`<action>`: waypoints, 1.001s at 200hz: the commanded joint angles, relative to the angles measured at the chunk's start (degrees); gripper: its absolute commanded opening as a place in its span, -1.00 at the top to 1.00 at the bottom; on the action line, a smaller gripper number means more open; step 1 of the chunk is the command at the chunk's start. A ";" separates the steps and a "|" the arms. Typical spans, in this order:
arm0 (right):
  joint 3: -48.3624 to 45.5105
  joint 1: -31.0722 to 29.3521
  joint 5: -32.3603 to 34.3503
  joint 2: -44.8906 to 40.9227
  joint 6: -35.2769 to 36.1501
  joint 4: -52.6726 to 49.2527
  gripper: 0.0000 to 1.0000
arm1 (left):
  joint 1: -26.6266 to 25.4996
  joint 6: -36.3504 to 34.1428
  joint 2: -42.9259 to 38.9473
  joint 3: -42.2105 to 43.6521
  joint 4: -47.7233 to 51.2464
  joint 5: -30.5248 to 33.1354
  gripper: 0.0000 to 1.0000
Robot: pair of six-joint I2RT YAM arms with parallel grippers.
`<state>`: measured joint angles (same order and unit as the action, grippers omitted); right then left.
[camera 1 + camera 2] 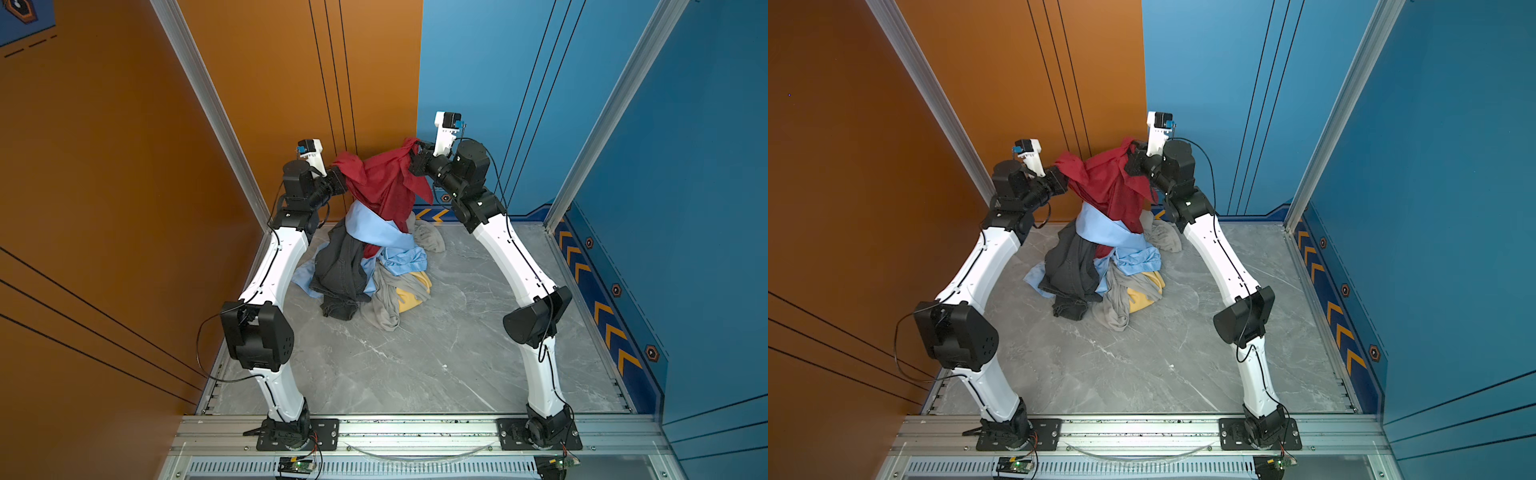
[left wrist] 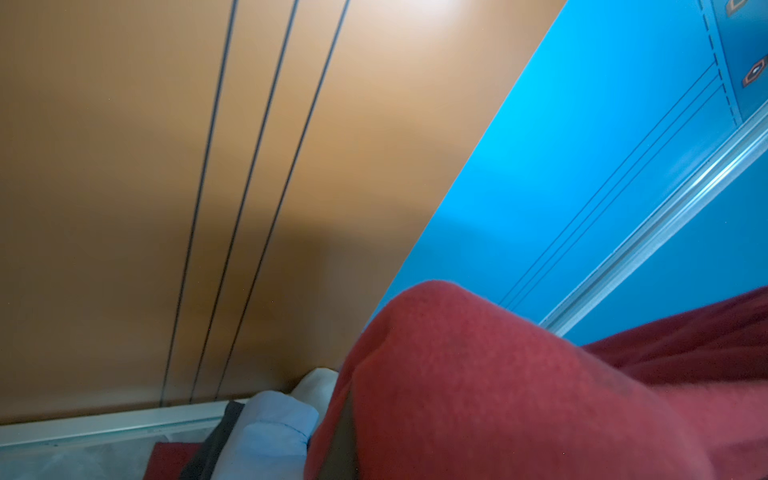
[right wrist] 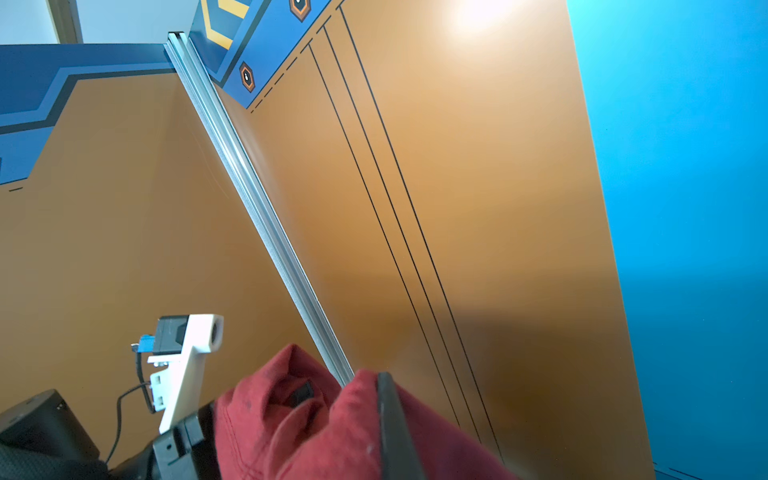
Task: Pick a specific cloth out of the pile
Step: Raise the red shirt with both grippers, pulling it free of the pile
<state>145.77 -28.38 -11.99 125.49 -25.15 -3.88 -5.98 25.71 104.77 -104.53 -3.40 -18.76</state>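
The dark red cloth (image 1: 382, 183) (image 1: 1108, 183) hangs stretched between both grippers, high above the pile (image 1: 365, 274) (image 1: 1096, 274) at the back of the floor. Its lower end still runs down into the pile, under a light blue shirt (image 1: 374, 235). My right gripper (image 1: 415, 156) (image 1: 1131, 160) is shut on the cloth's right corner; in the right wrist view one dark finger (image 3: 390, 415) presses into red fabric (image 3: 291, 432). My left gripper (image 1: 338, 176) (image 1: 1061, 176) is buried in the left corner. The left wrist view shows red cloth (image 2: 478, 374) covering the jaws, with only a finger edge (image 2: 338, 440) visible.
A dark grey garment (image 1: 340, 270), a beige-grey one (image 1: 428, 237) and a yellow one (image 1: 411, 297) lie in the heap on the grey marble floor (image 1: 436, 353). The orange wall (image 1: 270, 83) and the blue wall (image 1: 478, 83) stand close behind the raised grippers.
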 commanded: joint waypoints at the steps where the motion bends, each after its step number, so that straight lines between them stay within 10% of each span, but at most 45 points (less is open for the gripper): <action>1: 2.08 0.08 -1.59 -0.49 -2.66 7.05 1.00 | -0.79 -2.60 0.19 1.90 -1.07 -5.57 0.06; 31: 1.82 -0.08 -1.39 0.23 -3.81 5.99 1.00 | -0.42 -7.10 0.51 2.57 3.66 -13.03 -0.99; 116: -0.18 0.70 0.06 -0.10 -6.99 3.81 1.00 | -2.89 -23.04 -8.39 13.56 1.38 -16.19 -0.96; 200: -4.94 -0.60 -0.59 -3.29 -6.66 4.51 1.00 | -11.58 -26.49 1.58 5.71 -9.93 -1.86 -0.96</action>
<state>141.60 -28.23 -12.16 126.15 -31.44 -3.18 -16.56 0.16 102.89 -94.59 -6.57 -26.30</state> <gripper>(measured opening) 0.048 0.979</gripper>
